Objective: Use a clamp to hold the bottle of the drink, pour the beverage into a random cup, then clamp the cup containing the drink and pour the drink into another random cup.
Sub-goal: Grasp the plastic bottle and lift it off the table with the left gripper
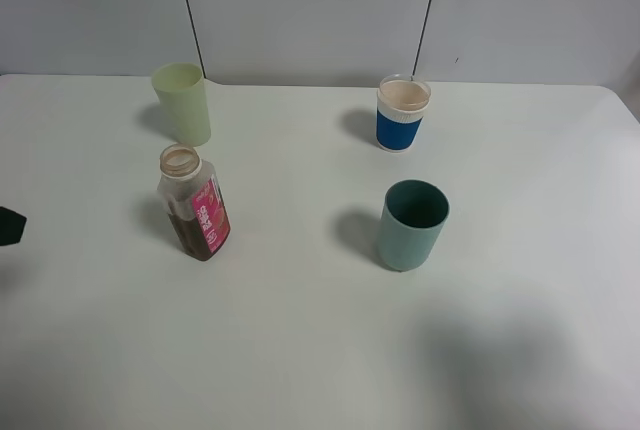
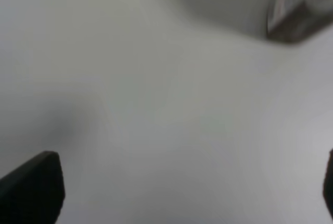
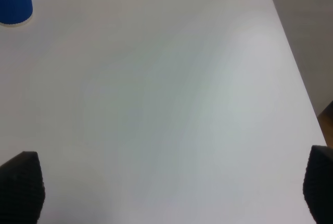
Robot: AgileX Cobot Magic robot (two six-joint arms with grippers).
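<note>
while left claw (image 2: 179, 190) gapes wide, bottle (image 1: 196, 208) stands upright, uncapped, nearby.

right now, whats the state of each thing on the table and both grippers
bottle: upright, uncapped, lower part holds dark brown drink
teal cup: upright, looks empty
blue-banded cup: upright, no dark drink seen inside
yellow-green cup: upright, inside not visible
left gripper: open, holding nothing
right gripper: open, holding nothing
</note>
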